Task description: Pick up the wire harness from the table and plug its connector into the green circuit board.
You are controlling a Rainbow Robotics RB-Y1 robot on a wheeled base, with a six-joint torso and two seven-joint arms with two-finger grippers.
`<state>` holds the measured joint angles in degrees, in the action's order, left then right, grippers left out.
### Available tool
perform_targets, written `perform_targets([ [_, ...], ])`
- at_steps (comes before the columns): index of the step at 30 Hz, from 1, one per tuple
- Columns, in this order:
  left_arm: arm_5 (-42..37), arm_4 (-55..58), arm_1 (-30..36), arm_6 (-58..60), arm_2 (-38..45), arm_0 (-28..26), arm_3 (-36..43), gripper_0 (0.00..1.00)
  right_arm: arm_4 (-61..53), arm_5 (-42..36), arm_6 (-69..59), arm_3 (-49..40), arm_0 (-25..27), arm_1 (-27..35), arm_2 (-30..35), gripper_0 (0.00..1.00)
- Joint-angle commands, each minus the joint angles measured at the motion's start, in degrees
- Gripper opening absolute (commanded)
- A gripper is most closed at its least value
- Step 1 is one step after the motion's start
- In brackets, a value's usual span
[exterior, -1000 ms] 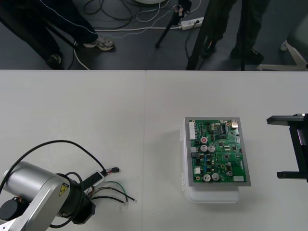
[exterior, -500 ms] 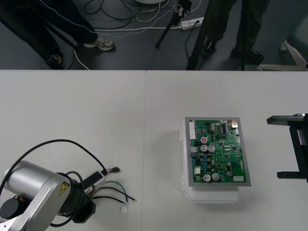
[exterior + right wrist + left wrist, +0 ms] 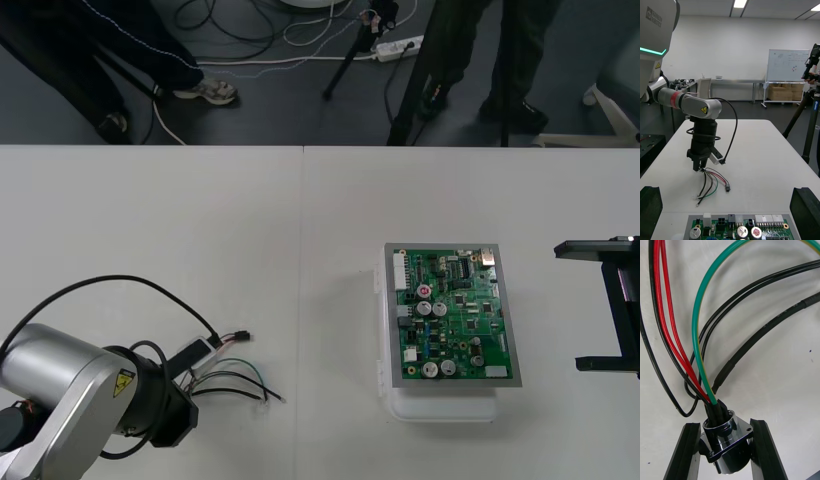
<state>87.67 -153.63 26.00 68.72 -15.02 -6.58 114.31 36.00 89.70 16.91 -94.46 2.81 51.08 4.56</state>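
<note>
1. Holding the wire harness (image 3: 235, 385) by its round metal socket (image 3: 728, 438), the left gripper (image 3: 185, 400) stands over the near left part of the table (image 3: 300, 230). Its black fingers (image 3: 688, 450) are closed against the socket from both sides.
2. The red, black and green wires fan out from the socket, away from the gripper and toward the middle of the table.
3. The small black plug (image 3: 240, 338) is a free end, just beyond the gripper on the side facing the board. Whether it rests on the table or hangs just above it is unclear.
4. The green circuit board (image 3: 455, 315) lies on its white base (image 3: 440, 405), well apart from the harness, toward the robot's right. The plug is not in it.
5. The right gripper (image 3: 600, 305) waits just beside the board at the table's right edge, fingers spread wide, holding nothing.
6. The harness seems to run roughly toward the board, other wire ends leading and the plug behind them. The right arm is nearer the board, but the left arm has the harness, so a carry across or a handover probably comes next.
</note>
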Motion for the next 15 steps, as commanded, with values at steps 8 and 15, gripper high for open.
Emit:
perform_targets([
  [8, 2.3, 4.1, -1.2, -4.6, 6.7, 0.2, 12.3, 0.00, -0.9, 0.3, 1.4, 0.0, -0.2, 0.5, 0.1, 1.00],
  [15, 2.3, 14.8, -1.2, -5.3, 12.7, 0.1, 14.8, 0.00, -0.9, 0.3, 1.5, 0.0, 0.1, 0.5, 0.0, 1.00],
])
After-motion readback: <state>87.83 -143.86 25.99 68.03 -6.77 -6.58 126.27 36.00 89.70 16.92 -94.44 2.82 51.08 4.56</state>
